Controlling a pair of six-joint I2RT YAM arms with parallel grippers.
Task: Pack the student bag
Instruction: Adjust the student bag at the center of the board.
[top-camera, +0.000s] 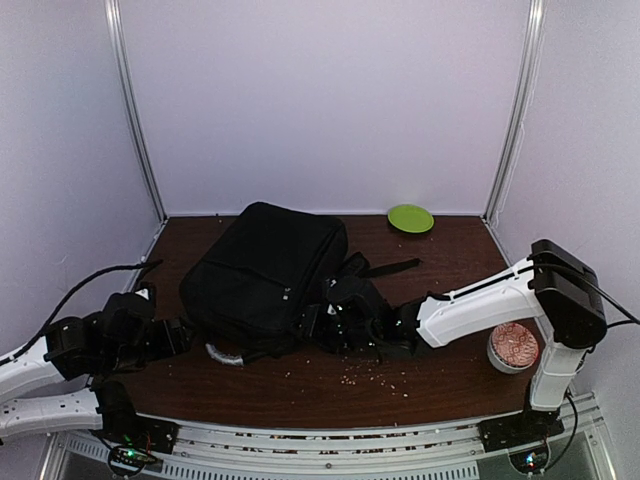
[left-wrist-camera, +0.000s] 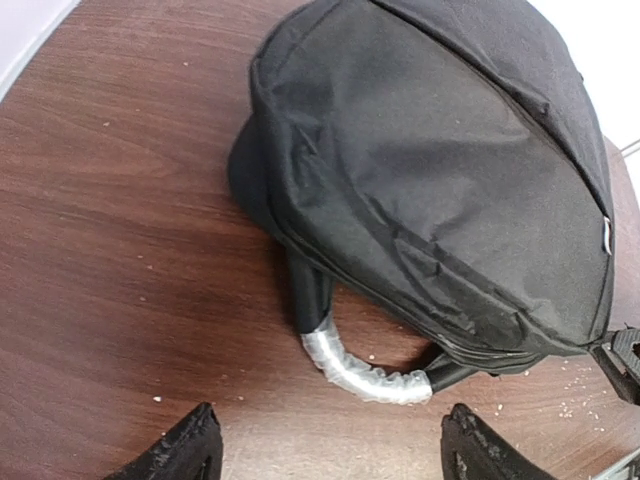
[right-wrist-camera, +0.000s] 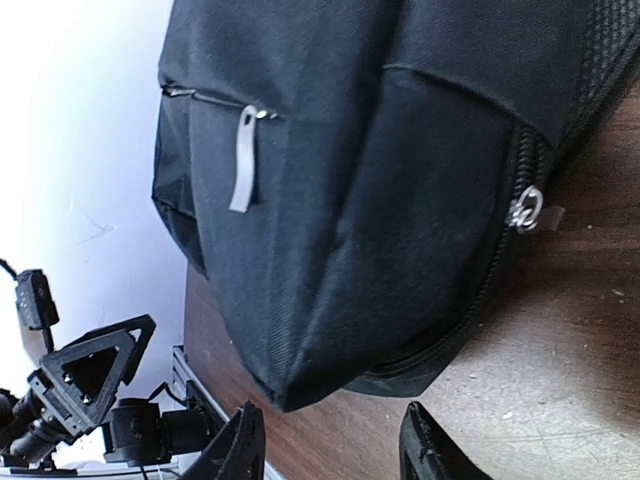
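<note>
student bag (top-camera: 265, 270) lengthwise near-far; handle (top-camera: 222, 355) nearward

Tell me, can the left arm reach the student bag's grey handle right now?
Probably yes: the left gripper is open, and the handle lies on bare table just ahead, nothing between them.

As I see it from my remote station: dark brown wood-grain desk (top-camera: 450, 250) enclosed by plain white walls (top-camera: 320, 100) on three sides. Metal uprights (top-camera: 135, 110) stand at its far corners; a slotted aluminium rail (top-camera: 330, 440) lines its near edge. Lighting even, diffuse.
</note>
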